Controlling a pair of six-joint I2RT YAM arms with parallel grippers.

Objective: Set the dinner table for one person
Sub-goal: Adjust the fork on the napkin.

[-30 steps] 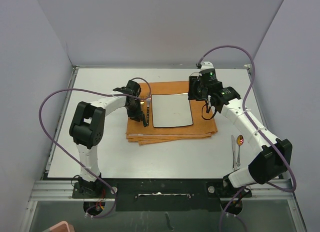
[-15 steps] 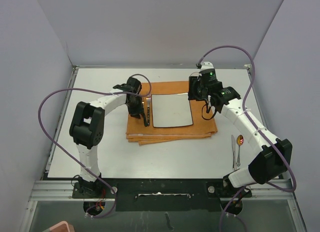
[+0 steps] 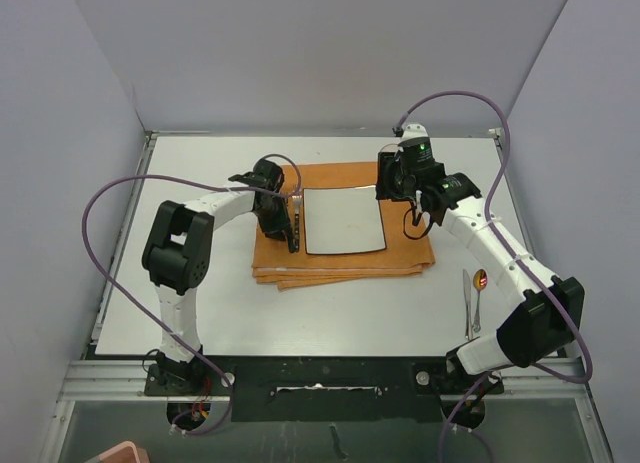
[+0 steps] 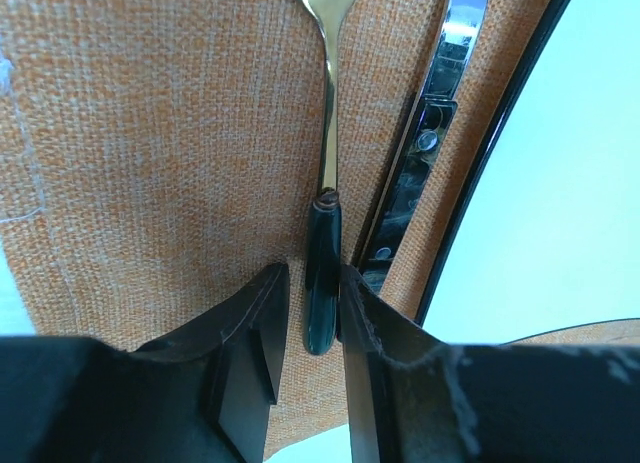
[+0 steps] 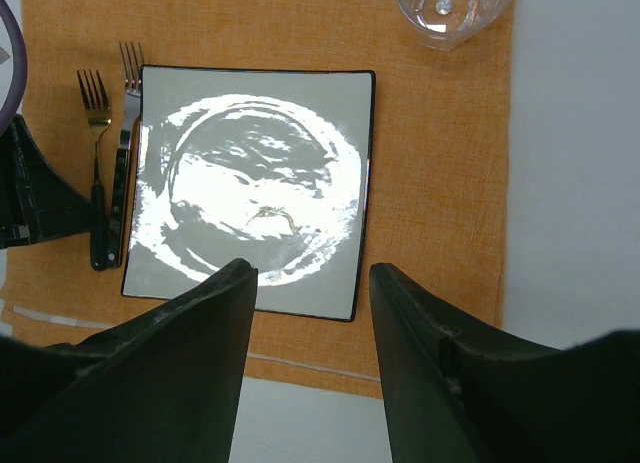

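On the dinner table (image 3: 200,313) lies an orange mat (image 3: 350,263) with a square white plate (image 3: 343,221) on it. Two forks lie on the mat left of the plate: a gold fork with a dark handle (image 4: 321,273) and a steel fork with a black handle (image 4: 425,143). My left gripper (image 4: 313,276) stands low over the gold fork's handle end. Its jaws are slightly open: the right finger touches the handle and the left finger stands apart. My right gripper (image 5: 312,271) hovers open above the plate's far right corner with nothing between its fingers.
A clear glass (image 5: 452,5) stands on the mat's far right corner. A knife (image 3: 466,301) and a spoon (image 3: 479,293) lie on the bare table right of the mat. Grey walls close in the table at the back and both sides.
My left gripper's jaws have parted a little from the gold fork's handle, and the fork now rests on the mat. The right arm has not moved.
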